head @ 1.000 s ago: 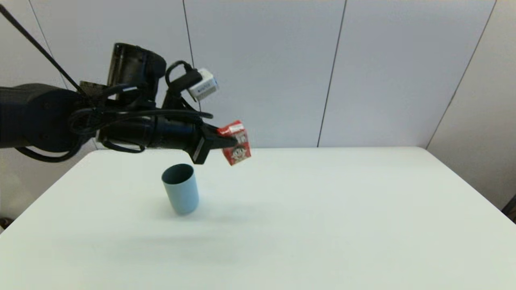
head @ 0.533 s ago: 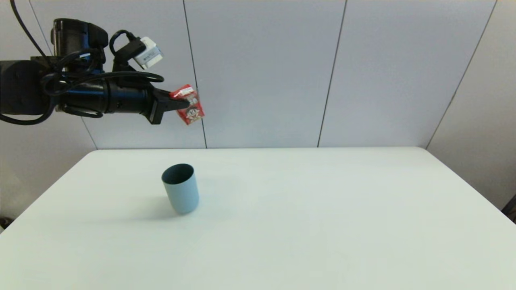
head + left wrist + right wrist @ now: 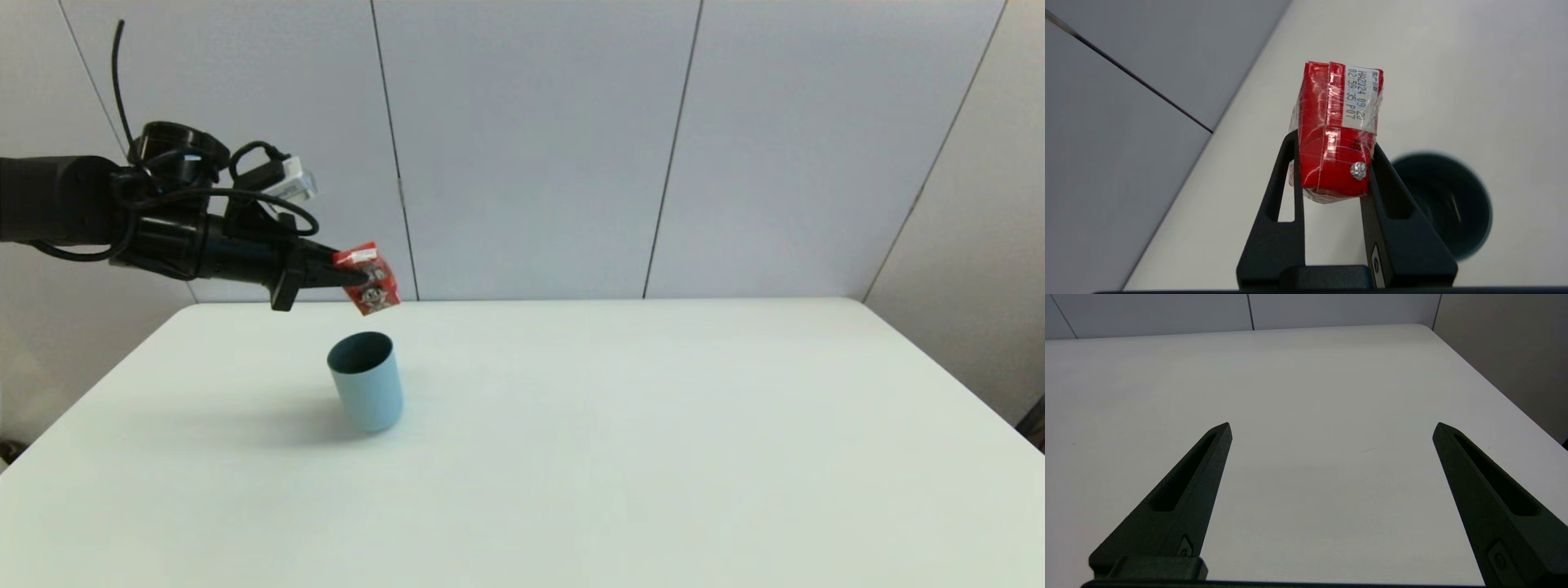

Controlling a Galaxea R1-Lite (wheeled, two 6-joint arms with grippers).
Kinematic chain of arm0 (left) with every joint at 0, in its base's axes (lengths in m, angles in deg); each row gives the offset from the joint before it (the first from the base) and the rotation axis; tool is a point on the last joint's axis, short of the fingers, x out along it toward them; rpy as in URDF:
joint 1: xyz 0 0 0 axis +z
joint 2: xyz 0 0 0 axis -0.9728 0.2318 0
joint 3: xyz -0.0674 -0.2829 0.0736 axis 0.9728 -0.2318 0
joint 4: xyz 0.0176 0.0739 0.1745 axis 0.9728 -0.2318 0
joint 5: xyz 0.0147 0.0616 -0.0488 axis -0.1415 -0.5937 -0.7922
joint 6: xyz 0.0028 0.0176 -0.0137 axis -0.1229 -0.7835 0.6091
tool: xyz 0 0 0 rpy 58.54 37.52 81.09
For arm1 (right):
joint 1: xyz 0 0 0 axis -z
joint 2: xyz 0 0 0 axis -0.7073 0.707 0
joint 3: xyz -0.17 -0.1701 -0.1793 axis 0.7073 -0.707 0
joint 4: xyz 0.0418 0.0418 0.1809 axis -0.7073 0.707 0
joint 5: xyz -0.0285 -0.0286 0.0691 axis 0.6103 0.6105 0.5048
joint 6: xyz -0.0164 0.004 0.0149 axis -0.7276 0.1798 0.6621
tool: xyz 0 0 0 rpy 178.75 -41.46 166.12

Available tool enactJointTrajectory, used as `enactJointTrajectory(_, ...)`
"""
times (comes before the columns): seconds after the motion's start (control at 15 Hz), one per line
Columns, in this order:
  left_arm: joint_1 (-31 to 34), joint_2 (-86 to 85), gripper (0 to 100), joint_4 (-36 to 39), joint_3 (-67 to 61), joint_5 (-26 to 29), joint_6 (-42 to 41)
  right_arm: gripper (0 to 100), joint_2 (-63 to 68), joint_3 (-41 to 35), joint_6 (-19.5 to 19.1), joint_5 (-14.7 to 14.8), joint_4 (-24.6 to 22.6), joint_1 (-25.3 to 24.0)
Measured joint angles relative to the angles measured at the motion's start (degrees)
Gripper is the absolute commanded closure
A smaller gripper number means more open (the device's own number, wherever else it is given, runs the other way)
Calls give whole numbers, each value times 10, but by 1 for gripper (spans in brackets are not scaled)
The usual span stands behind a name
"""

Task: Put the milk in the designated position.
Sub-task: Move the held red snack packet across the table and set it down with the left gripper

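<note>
Left end effector (image 3: 347, 278) clamped on the milk (image 3: 369, 278), one finger on either flat side of the red carton; wrist view confirms the squeeze, with the white date label facing the camera. Half a second back the carton was higher, up against the wall panels and a little farther from the cup (image 3: 366, 380); a second back it hung off to the cup's right, nearer the robot. Now it has come down and sits in the air just above and behind the cup's rim, tilted, not touching it. From the left wrist the cup's dark mouth shows below and to one side of the carton, so the two are not yet lined up. Judgement: the arm is descending toward the cup, which reads as the likely drop spot; a small shift over the opening is needed before letting go. Right end effector (image 3: 1331, 428) spread wide, holding nothing, parked over bare worktop (image 3: 653, 457) well away from the cup.
</note>
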Motion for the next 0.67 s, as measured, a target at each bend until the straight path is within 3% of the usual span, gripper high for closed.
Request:
enactJointTrajectory(0.2,19,31,100,-88,39,-1,-71,0,0,0,0,0,0,0)
enactJointTrajectory(0.67,24,105,100,-93,104,-1,-74,0,0,0,1,0,0,0)
